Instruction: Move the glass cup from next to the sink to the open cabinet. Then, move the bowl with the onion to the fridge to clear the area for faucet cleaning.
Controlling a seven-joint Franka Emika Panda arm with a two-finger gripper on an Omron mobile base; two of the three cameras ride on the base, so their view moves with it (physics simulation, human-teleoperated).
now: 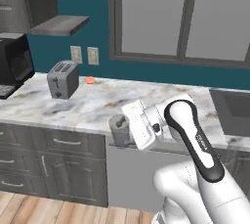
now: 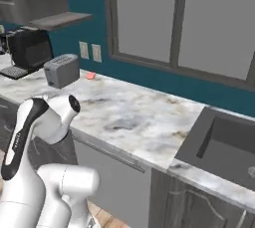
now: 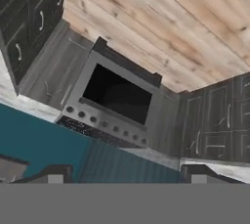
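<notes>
At the front edge of the marble surface [image 1: 97, 103], the claw [image 1: 121, 131] grasps the glass cup [image 1: 118, 125], well apart from the sink [image 1: 234, 113].

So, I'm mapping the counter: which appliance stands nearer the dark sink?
The boxy silver two-slot toaster. The black appliance stands beyond it, at the counter's far left end, farther from the dark grey recessed sink.
</notes>
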